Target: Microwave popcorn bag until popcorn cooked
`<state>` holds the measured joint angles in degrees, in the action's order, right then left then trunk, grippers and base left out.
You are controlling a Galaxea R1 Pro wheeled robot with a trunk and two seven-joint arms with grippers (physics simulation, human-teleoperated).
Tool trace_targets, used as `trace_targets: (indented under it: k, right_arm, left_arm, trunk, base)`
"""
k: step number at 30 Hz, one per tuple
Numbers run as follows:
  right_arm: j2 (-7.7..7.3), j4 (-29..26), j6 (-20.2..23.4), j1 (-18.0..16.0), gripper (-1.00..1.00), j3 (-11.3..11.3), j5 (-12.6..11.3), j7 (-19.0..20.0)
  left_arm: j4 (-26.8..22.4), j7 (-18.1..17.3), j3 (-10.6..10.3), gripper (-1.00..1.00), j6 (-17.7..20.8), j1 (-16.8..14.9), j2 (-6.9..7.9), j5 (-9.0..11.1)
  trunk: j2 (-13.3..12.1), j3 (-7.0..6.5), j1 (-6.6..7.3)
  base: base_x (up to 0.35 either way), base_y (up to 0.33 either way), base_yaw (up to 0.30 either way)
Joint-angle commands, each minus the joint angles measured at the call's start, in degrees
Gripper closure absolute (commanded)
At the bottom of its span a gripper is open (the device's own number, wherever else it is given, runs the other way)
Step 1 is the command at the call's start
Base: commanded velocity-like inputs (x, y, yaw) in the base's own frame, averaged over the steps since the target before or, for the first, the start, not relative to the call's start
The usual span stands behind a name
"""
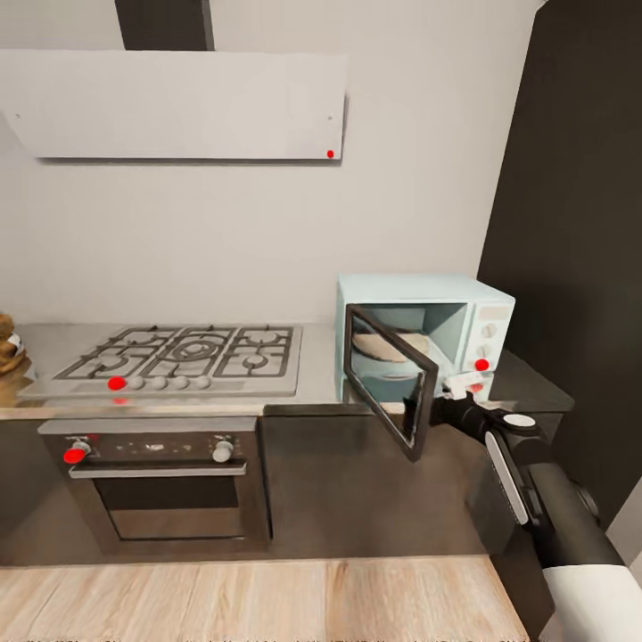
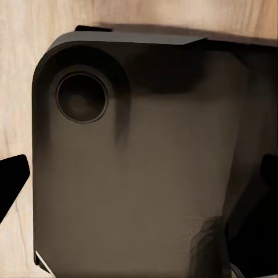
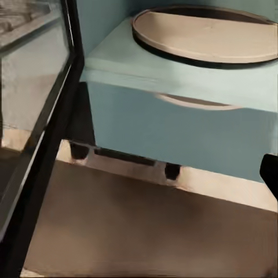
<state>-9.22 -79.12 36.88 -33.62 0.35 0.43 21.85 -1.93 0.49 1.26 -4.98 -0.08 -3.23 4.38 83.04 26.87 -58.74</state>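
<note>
Pale mint-blue boxy microwave (image 1: 426, 343) has its dark glass door (image 1: 392, 380) swung open; right gripper (image 1: 456, 390) sits by the door's free edge, claw state cannot be told. Golden-brown paper popcorn bag (image 1: 11, 349) likely stands at the far-left end of the glossy grey countertop (image 1: 316, 374). Door should go fully wide before fetching.

Countertop (image 1: 321, 379) bearing microwave (image 1: 428, 334), hob (image 1: 178, 357)

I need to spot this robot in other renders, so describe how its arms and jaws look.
The right arm is glossy black with a long white-grey stripe along the forearm, a round white cap near the wrist and a white shell nearer the body. Its gripper is black with a white part on top. In the left wrist view, black finger tips flank a rounded dark grey-brown housing.
</note>
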Motion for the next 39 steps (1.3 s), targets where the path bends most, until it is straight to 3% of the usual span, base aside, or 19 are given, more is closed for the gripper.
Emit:
trace_targets:
  k: [1, 6, 21, 23, 25, 27, 29, 31, 34, 39]
  right_arm:
    - [-0.67, -0.1, 0.4, 0.0, -1.0, 0.1, -0.3, 1.3]
    - [-1.9, -0.1, 0.4, 0.0, -1.0, 0.1, -0.2, 4.5]
    - [-2.29, 0.0, 0.4, 0.0, -1.0, -0.1, -0.4, 4.7]
    - [-2.31, 0.1, 0.4, 0.0, -1.0, -1.7, -0.3, 4.4]
    - [-3.34, 0.0, 0.4, 0.0, -1.0, -9.0, 0.2, 4.4]
    - [-5.55, 0.0, 0.4, 0.0, -1.0, -13.0, 0.4, 4.4]
    - [-8.19, 0.0, 0.3, 0.0, -1.0, -14.8, 0.2, 4.2]
    - [-9.63, 0.0, 0.3, 0.0, -1.0, -15.9, 2.2, 3.8]
    - [-10.12, 0.1, 0.2, 0.0, -1.0, -20.2, 7.3, 3.3]
    - [-9.55, 4.2, 0.1, 0.0, -1.0, -21.2, 13.7, 3.2]
  left_arm:
    - [0.0, 0.0, 0.1, -1.0, -0.1, 0.0, -0.02, 0.5]
    - [0.0, 0.0, 0.1, -1.0, -0.1, 0.0, -0.02, 0.5]
    - [0.0, 0.0, 0.1, -1.0, -0.1, 0.0, 0.0, 0.5]
    - [0.0, 0.0, 0.1, -1.0, -0.1, 0.0, 0.03, 0.4]
    - [0.0, 0.0, 0.1, -1.0, -0.1, 0.0, 0.06, 0.4]
    - [0.0, 0.0, 0.1, -1.0, -0.1, 0.0, 0.06, 0.5]
    - [0.0, 0.0, 0.1, -1.0, -0.1, 0.0, 0.06, 0.5]
    - [0.0, 0.0, 0.1, -1.0, -0.1, 0.0, 0.07, 0.5]
    - [0.0, 0.0, 0.1, -1.0, -0.1, 0.0, 0.07, 0.5]
    - [0.0, 0.0, 0.1, -1.0, -0.1, 0.0, 0.07, 0.5]
  trunk:
    - [0.0, 0.06, 0.01]
    - [0.0, 0.06, 0.01]
    - [0.0, 0.06, 0.01]
    - [0.0, 0.06, 0.01]
    - [0.0, 0.06, 0.01]
    - [0.0, 0.06, 0.01]
    - [0.0, 0.06, 0.01]
    - [0.0, 0.06, 0.01]
    - [0.0, 0.06, 0.01]
    - [0.0, 0.06, 0.01]
  base:
    - [-0.08, 0.314, 0.0]
    - [-0.08, 0.314, 0.0]
    - [-0.079, 0.311, 0.0]
    - [-0.027, 0.162, 0.0]
    - [-0.007, 0.039, 0.0]
    - [-0.002, 0.013, 0.0]
    - [-0.001, 0.003, 0.0]
    - [0.0, 0.001, 0.0]
    - [0.0, 0.0, 0.0]
    - [0.0, 0.0, 0.0]
